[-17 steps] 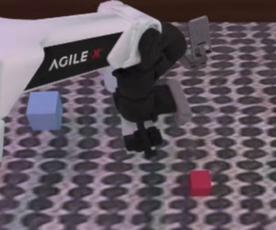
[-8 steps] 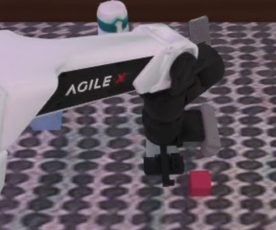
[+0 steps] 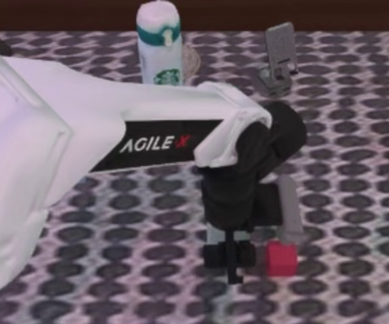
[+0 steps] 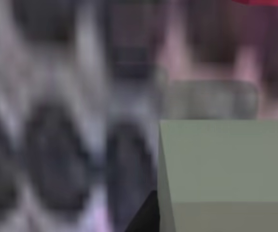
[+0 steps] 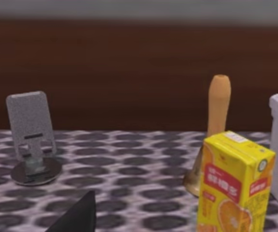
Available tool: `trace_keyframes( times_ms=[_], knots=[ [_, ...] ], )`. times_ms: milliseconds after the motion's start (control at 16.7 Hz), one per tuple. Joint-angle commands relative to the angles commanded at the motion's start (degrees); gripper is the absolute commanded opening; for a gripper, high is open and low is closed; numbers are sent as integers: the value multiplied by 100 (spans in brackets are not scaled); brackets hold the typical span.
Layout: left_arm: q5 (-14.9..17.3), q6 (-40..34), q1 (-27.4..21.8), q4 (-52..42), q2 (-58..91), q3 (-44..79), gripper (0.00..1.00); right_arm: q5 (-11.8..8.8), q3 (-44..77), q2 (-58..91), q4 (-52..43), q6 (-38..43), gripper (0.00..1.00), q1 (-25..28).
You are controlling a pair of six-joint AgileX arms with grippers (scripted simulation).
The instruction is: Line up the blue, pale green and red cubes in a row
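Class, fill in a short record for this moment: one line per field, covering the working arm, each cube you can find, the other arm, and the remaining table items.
Working arm: left hand, low over the table, beside the red cube
Pale green cube: fills the left wrist view close up; partly visible between the gripper's fingers from above
Blue cube: not visible
Right arm: not seen from above
Other items: white bottle, phone stand, juice carton, bell

Red cube [image 3: 282,258] flat on table; pale green cube [image 4: 226,174] close beside it.
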Motion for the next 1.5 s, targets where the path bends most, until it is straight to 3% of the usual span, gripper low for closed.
trace_keyframes(
  times_ms=[300,1080,1500],
  knots=[
    [-1,7,-12,147,64,-101,0,0,0,0,0,0,100,0],
    [-1,7,-12,147,64,-101,98,0,0,0,0,0,100,0],
    [-1,7,-12,147,64,-101,100,0,0,0,0,0,100,0]
  ],
)
